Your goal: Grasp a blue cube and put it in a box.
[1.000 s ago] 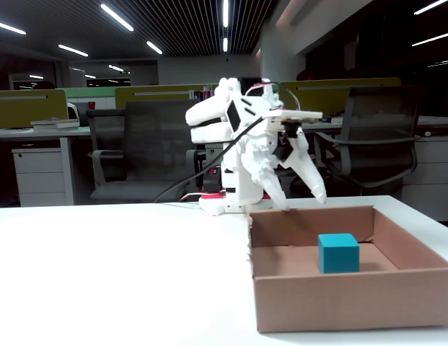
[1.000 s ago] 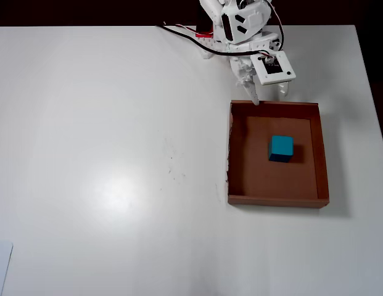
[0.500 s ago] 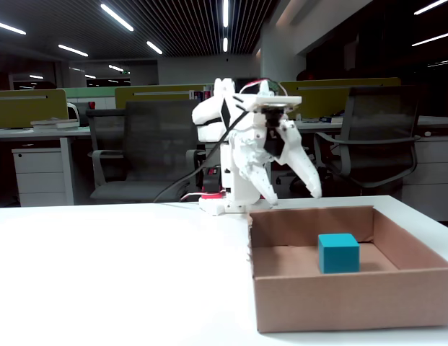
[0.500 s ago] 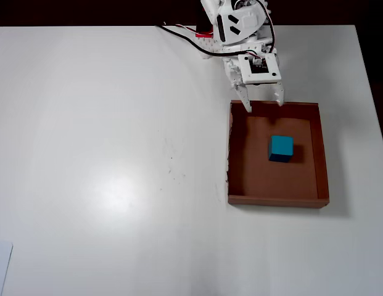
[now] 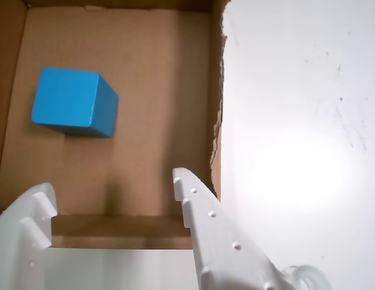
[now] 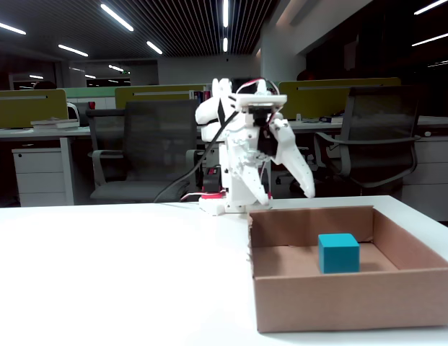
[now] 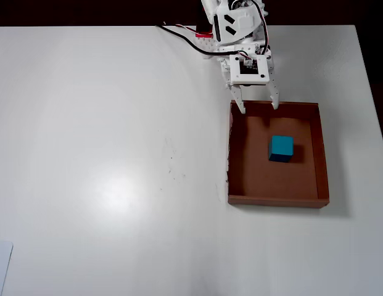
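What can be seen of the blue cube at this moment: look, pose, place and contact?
The blue cube is a small solid teal-blue block with plain matte faces and crisp edges. It sits flat on the floor of the box, touching none of the walls, nearer the wall on the right in the overhead view. In the wrist view its edges lie slightly askew to the box walls. Nothing grips it: the gripper hangs open over the box's edge nearest the arm, well clear of the cube.

A dim open-plan office lies behind the white bench (image 6: pixel 101 267): black mesh office chairs (image 6: pixel 148 148), olive-green desk partitions (image 6: pixel 29 108), a white drawer cabinet (image 6: pixel 40 176), and bright ceiling strip lights (image 6: pixel 126 18) overhead.
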Robot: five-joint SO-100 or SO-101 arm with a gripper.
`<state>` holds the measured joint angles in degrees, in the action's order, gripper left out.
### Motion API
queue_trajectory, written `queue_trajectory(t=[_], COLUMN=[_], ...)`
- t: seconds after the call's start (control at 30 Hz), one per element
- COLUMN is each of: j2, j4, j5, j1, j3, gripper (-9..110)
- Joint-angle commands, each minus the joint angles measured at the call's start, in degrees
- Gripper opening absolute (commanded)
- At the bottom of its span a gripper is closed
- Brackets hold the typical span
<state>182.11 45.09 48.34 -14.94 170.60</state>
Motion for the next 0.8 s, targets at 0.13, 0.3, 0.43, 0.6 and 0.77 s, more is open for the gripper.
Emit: queue_trajectory(t=[0.13,0.3,0.43,0.6,0.77], j2=[0.26,0.26,0.26,0.26,0.26], j4=[-0.35,0.26,0.53,0.97,0.97], j5=[-9.05,-9.05,-9.05,-9.05,-8.7], j1=[-0.09,-0.53,-0.53,-0.53,-0.53], j3=[-0.35,-0.35,-0.35,-0.35,-0.35], gripper=[25,25,25,25,25])
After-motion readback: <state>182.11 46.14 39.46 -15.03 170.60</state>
